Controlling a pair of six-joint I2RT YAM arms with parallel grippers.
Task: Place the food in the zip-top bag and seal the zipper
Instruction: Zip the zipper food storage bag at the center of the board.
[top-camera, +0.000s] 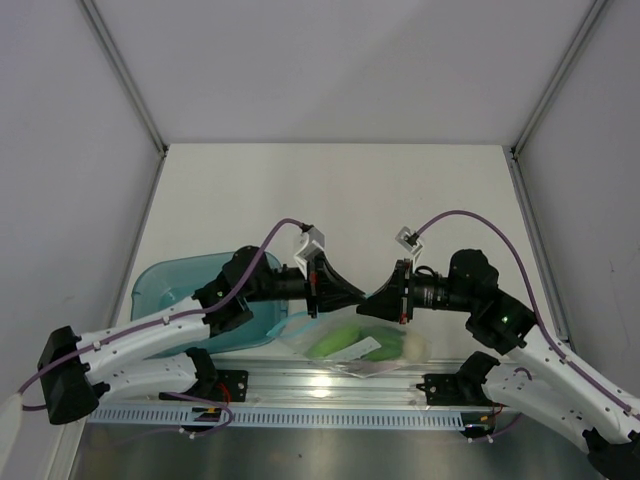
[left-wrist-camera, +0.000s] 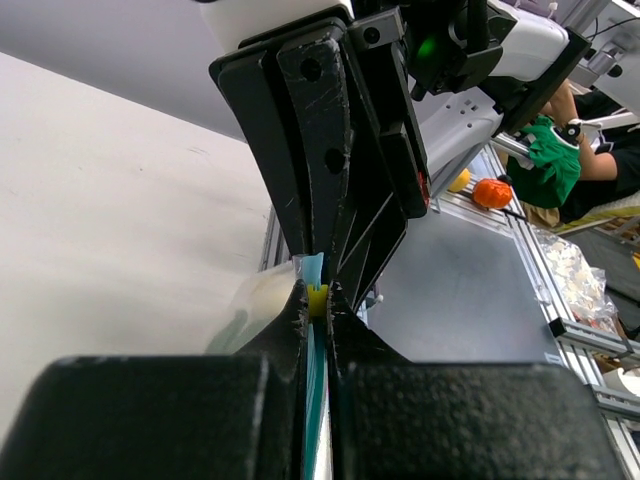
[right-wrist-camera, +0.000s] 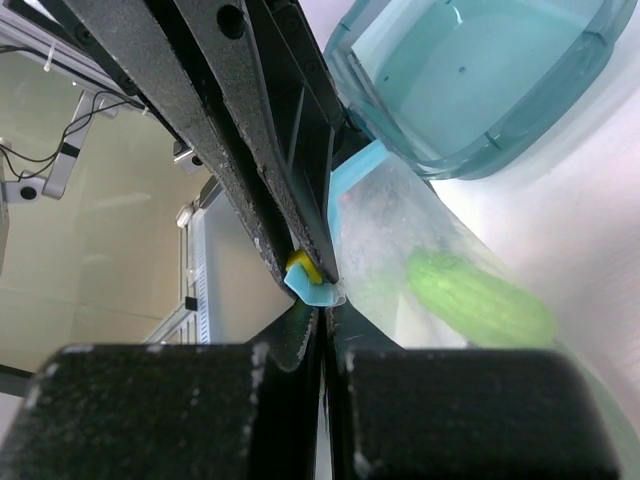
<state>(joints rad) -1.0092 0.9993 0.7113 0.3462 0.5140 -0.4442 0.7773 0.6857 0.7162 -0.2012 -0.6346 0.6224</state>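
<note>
Top external view has my two grippers meeting tip to tip over the middle of the table, the left gripper (top-camera: 348, 295) coming in from the tray side and the right gripper (top-camera: 378, 301) from the other. Both are pinched narrow on the zipper (left-wrist-camera: 313, 268), at nearly the same spot. Each wrist view shows the blue strip and a small yellow piece (right-wrist-camera: 302, 264) caught between my fingertips.

The bag (top-camera: 368, 352) hangs and slumps just below that pinch, toward the near rail (top-camera: 330, 385). A long green vegetable (top-camera: 335, 342) lies inside it, with a paler round shape beside it (perhaps the apple, I cannot be sure). I cannot make out the eggplant or the orange piece.

What matters next is the strip's line. From the right wrist it runs away from the pinch toward the tray (top-camera: 165, 285), so its long axis points to my left arm's side. I judge that a sealing stroke must travel along that line, one gripper anchoring while the other slides. Neither arm is nearer; both sit on the strip.

Room is tight. The tray is just beside the bag's left corner and the rail is close in front of it, while the far table (top-camera: 330, 200) is open. I cannot tell whether the strip is pressed shut anywhere.
</note>
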